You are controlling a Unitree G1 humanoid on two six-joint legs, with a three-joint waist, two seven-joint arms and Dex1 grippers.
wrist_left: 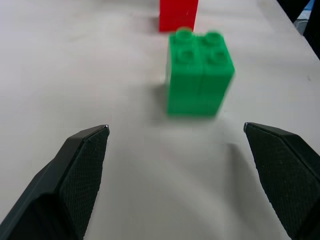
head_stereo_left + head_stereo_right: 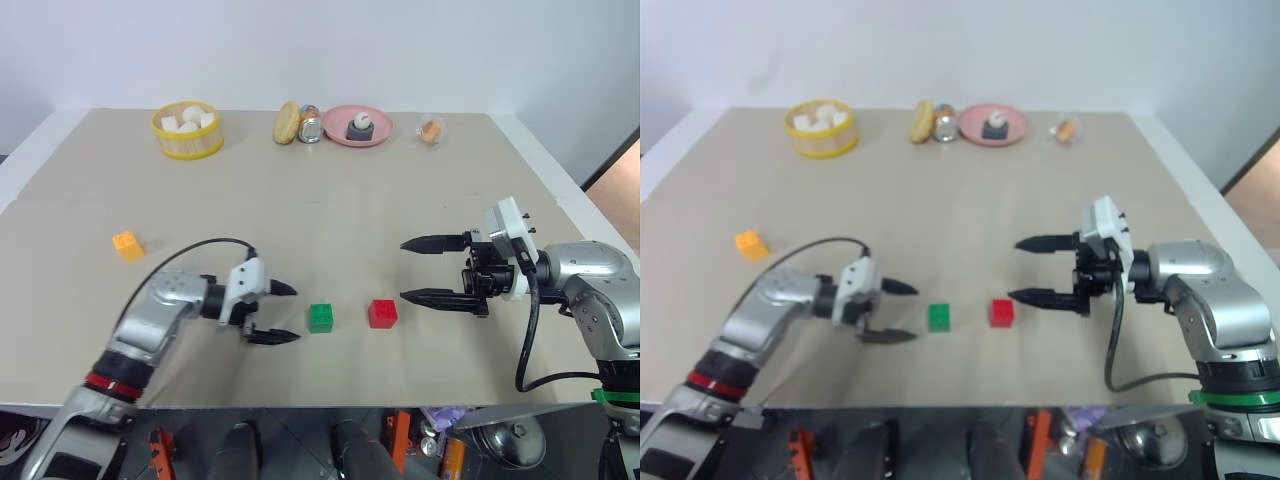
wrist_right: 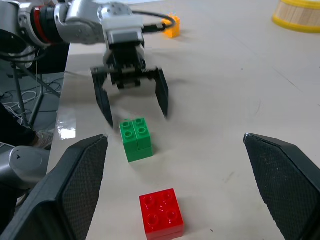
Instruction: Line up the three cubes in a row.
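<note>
L gripper wide open, empty, just left of green cube, not touching. R gripper wide open, empty, beside red cube. Orange cube far left on table, apart.

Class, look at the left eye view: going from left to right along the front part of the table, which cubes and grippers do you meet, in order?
orange-yellow cube → left gripper, open → green cube → red cube → right gripper, open.

Beige table: cubes green, red, orange; basket, plate
</note>
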